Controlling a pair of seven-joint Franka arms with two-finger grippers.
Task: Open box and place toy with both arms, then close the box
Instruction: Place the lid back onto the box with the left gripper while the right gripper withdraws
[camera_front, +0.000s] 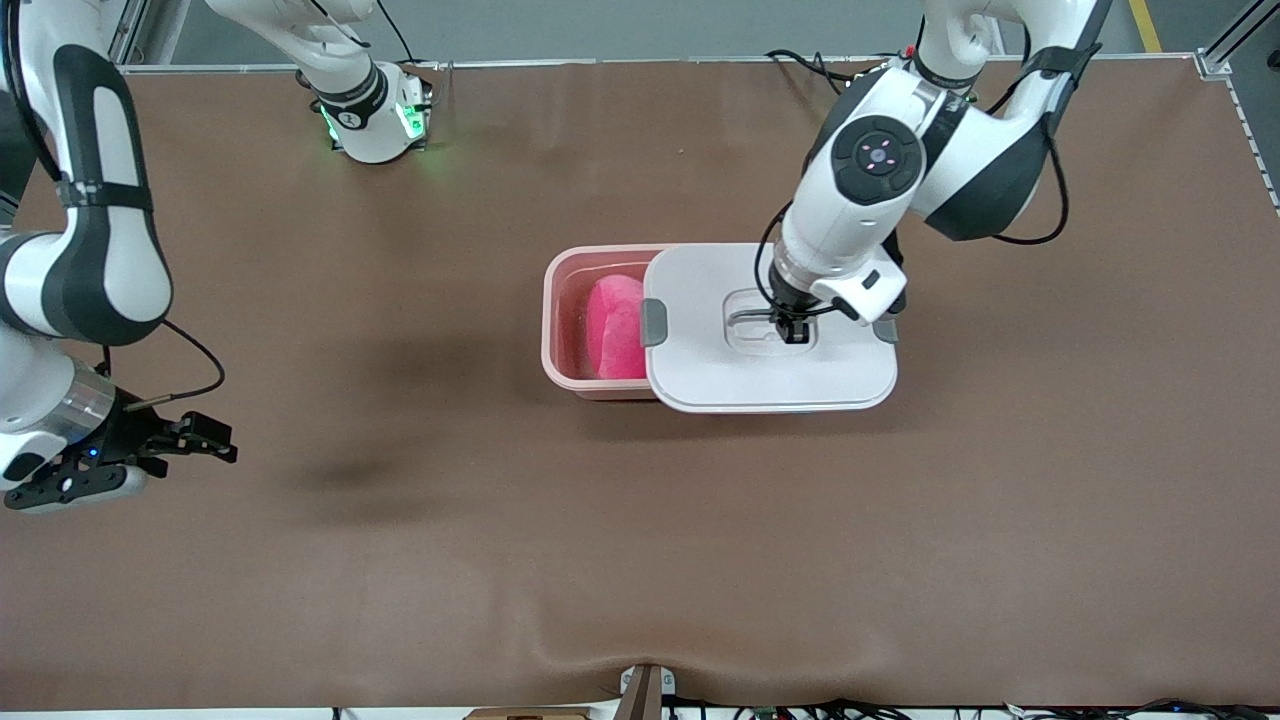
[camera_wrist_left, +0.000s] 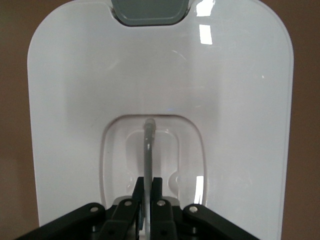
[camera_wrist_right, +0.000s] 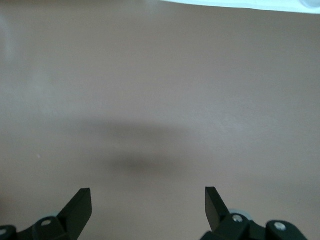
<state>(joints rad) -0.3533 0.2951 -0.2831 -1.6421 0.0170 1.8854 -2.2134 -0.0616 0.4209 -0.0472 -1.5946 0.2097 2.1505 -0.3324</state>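
Now the counter (camera_front: 700, 560) is lying bare around the box (camera_front: 560, 340). Lid (camera_front: 700, 375) is hanging offset over the tub, toy (camera_front: 615, 325) showing inside beside it. Left hand (camera_front: 793, 330) is pinching the lid's handle (camera_wrist_left: 149, 150), likely to slide it shut. Right hand (camera_front: 185, 440) is waiting spread over bare counter, well clear.

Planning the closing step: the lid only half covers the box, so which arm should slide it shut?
Left, probably. The left gripper is shut on the lid handle, above the box holding the toy. The right gripper waits open over bare table.
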